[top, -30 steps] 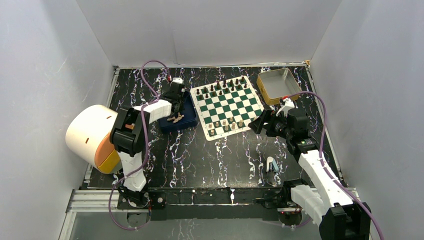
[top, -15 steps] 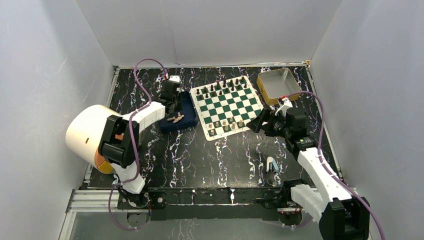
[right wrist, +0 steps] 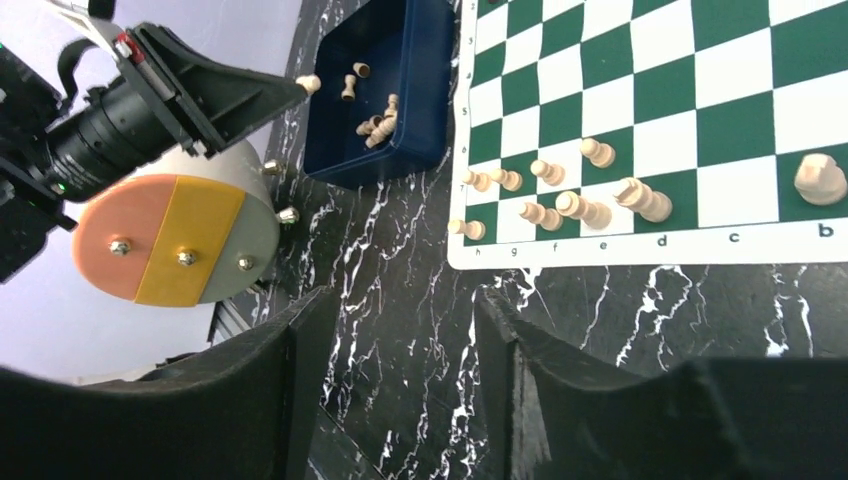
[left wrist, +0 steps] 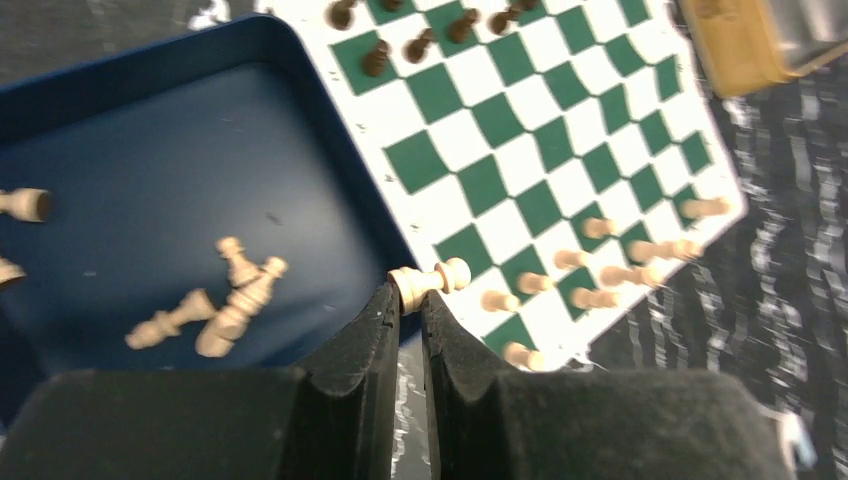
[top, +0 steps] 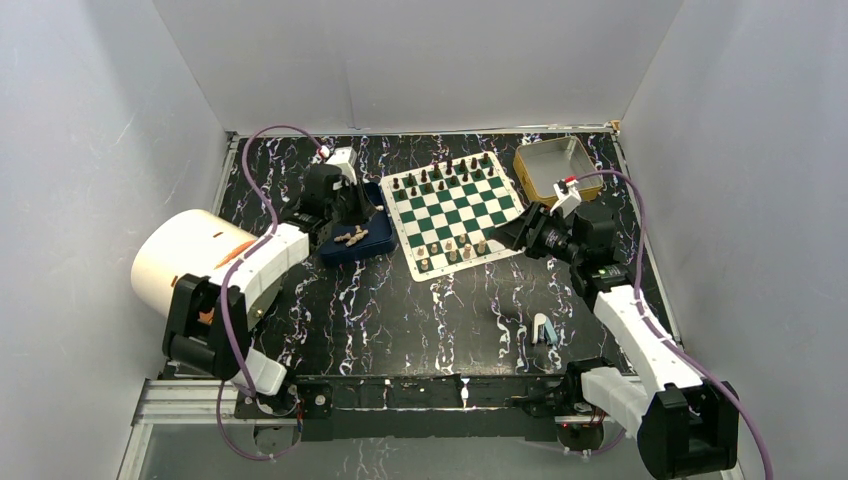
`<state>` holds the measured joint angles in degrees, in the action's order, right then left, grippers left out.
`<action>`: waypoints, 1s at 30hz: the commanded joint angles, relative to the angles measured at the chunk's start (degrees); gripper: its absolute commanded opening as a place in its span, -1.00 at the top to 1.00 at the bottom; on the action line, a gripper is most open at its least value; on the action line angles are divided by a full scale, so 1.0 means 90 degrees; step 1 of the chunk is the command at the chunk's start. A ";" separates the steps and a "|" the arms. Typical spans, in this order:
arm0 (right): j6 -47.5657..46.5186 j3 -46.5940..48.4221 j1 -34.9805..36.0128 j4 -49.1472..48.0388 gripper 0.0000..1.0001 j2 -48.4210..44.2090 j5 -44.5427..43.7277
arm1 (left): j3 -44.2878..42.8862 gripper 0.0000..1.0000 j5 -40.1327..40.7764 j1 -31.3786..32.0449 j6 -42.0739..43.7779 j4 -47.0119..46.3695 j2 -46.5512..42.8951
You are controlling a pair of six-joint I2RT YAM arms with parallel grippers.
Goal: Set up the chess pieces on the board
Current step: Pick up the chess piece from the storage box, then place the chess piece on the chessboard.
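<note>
Now: left gripper [left wrist: 405, 297] pinched tight on a small round-headed cream chess piece [left wrist: 430, 279], over the rim of the dark blue rectangular tray [left wrist: 150, 140], beside the green-and-white checked chessboard mat [left wrist: 520, 150]. Loose cream pieces [left wrist: 225, 300] lie in the tray. Right gripper [right wrist: 395, 335] jaws apart, empty, over the black marbled table [right wrist: 420, 260].

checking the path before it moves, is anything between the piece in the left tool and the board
Nothing visible does. The left tool holds the cream piece in the air over the blue tray, and the board lies right beside the tray. Its near rows already hold other cream pieces.
</note>
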<state>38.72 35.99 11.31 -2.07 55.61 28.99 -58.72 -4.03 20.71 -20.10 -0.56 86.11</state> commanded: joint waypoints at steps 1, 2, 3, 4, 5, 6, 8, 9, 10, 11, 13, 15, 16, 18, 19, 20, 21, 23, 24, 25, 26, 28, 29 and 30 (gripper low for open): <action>0.0455 0.0235 0.0178 -0.0793 -0.13 0.0220 0.0072 | 0.0483 0.84 -0.1464 -0.0035 -0.0816 -0.0795 -0.0419; 0.0499 0.0307 0.0264 -0.0800 -0.06 0.0349 0.0047 | 0.0585 0.84 -0.1676 -0.0035 -0.1037 -0.0913 -0.0424; 0.0540 0.0387 0.0355 -0.0818 -0.01 0.0483 0.0032 | 0.0650 0.84 -0.1886 -0.0035 -0.1149 -0.1016 -0.0420; 0.0574 0.0483 0.0469 -0.0838 0.03 0.0641 0.0031 | 0.0696 0.84 -0.2040 -0.0035 -0.1267 -0.1085 -0.0420; 0.0580 0.0589 0.0606 -0.0835 0.06 0.0807 0.0010 | 0.0758 0.84 -0.2187 -0.0035 -0.1371 -0.1174 -0.0425; 0.0581 0.0708 0.0755 -0.0819 0.08 0.0967 -0.0036 | 0.0819 0.84 -0.2370 -0.0035 -0.1466 -0.1273 -0.0434; 0.0544 0.0943 0.1123 -0.0833 0.10 0.1280 -0.0218 | 0.0926 0.84 -0.2565 -0.0035 -0.1602 -0.1473 -0.0459; 0.0506 0.1071 0.1319 -0.0842 0.11 0.1429 -0.0330 | 0.0967 0.84 -0.2632 -0.0035 -0.1655 -0.1552 -0.0470; 0.0479 0.1197 0.1533 -0.0865 0.12 0.1577 -0.0487 | 0.1020 0.84 -0.2696 -0.0035 -0.1740 -0.1639 -0.0467; 0.0442 0.1322 0.1799 -0.0886 0.13 0.1710 -0.0652 | 0.1089 0.84 -0.2805 -0.0033 -0.1885 -0.1815 -0.0459; 0.0361 0.1584 0.2159 -0.0951 0.13 0.1998 -0.0922 | 0.1181 0.85 -0.3041 -0.0031 -0.2170 -0.2080 -0.0405; 0.0321 0.1853 0.2386 -0.1002 0.13 0.2318 -0.1088 | 0.1224 0.85 -0.3280 -0.0035 -0.2424 -0.2267 -0.0347; 0.0287 0.1972 0.2449 -0.1010 0.13 0.2458 -0.1130 | 0.1256 0.85 -0.3371 -0.0033 -0.2550 -0.2353 -0.0333; 0.0210 0.2198 0.2546 -0.0967 0.13 0.2726 -0.1192 | 0.1318 0.85 -0.3501 -0.0035 -0.2712 -0.2473 -0.0320; 0.0173 0.2361 0.2573 -0.0919 0.13 0.2847 -0.1187 | 0.1341 0.85 -0.3547 -0.0035 -0.2759 -0.2485 -0.0319; 0.0143 0.2469 0.2590 -0.0864 0.14 0.2959 -0.1176 | 0.1347 0.85 -0.3563 -0.0035 -0.2790 -0.2479 -0.0333; 0.0119 0.2556 0.2613 -0.0789 0.14 0.3055 -0.1158 | 0.1356 0.85 -0.3574 -0.0035 -0.2796 -0.2458 -0.0351; 0.0063 0.2715 0.2648 -0.0646 0.14 0.3195 -0.1114 | 0.1411 0.85 -0.3566 -0.0035 -0.2813 -0.2488 -0.0407; 0.0046 0.2757 0.2658 -0.0609 0.15 0.3249 -0.1081 | 0.1445 0.85 -0.3561 -0.0035 -0.2822 -0.2527 -0.0436; 0.0044 0.2768 0.2668 -0.0602 0.16 0.3279 -0.1061 | 0.1467 0.85 -0.3552 -0.0035 -0.2818 -0.2548 -0.0457; 0.0048 0.2769 0.2674 -0.0614 0.17 0.3291 -0.1048 | 0.1488 0.85 -0.3532 -0.0035 -0.2821 -0.2551 -0.0467; 0.0063 0.2792 0.2683 -0.0629 0.20 0.3340 -0.0993 | 0.1518 0.86 -0.3540 -0.0035 -0.2846 -0.2589 -0.0459; 0.0064 0.2805 0.2685 -0.0621 0.21 0.3364 -0.0961 | 0.1531 0.86 -0.3575 -0.0034 -0.2877 -0.2616 -0.0440; 0.0074 0.2816 0.2682 -0.0607 0.21 0.3391 -0.0944 | 0.1546 0.86 -0.3616 -0.0035 -0.2911 -0.2660 -0.0423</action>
<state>40.23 58.00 35.05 -6.46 85.38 19.84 -45.21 -34.37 20.71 -45.25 -21.89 83.88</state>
